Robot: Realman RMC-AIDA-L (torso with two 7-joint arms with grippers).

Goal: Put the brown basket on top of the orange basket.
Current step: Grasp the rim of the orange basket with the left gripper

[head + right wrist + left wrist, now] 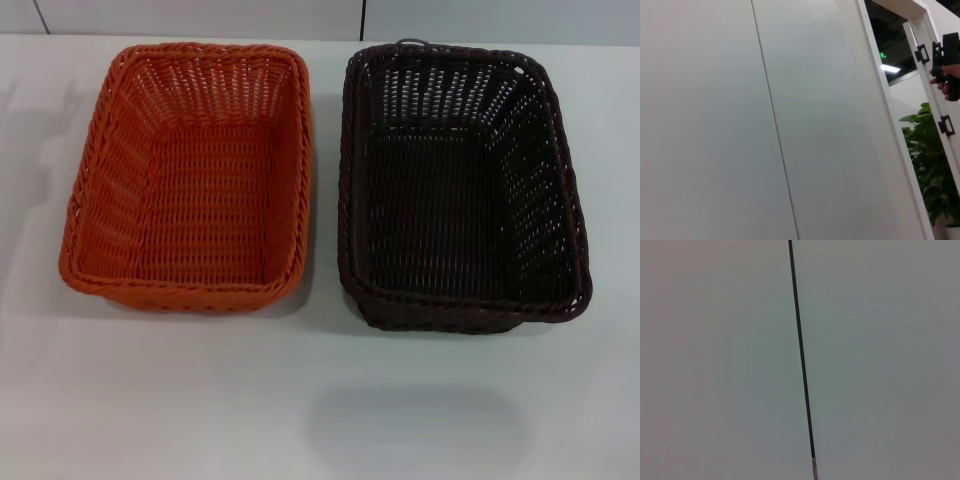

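you have the orange basket (190, 175) left, the brown basket (460, 185) right, side by side on the table (320, 400); neither gripper shows, so their grip can't be told.

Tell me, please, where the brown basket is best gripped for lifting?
Probably the braided rim of the brown basket, on its right long side, coming from above: it sits upright and open, and the orange basket stands close on its left.

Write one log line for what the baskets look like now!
brown basket: on table, right | orange basket: left, apart | stacked: not yet | grippers: not in view
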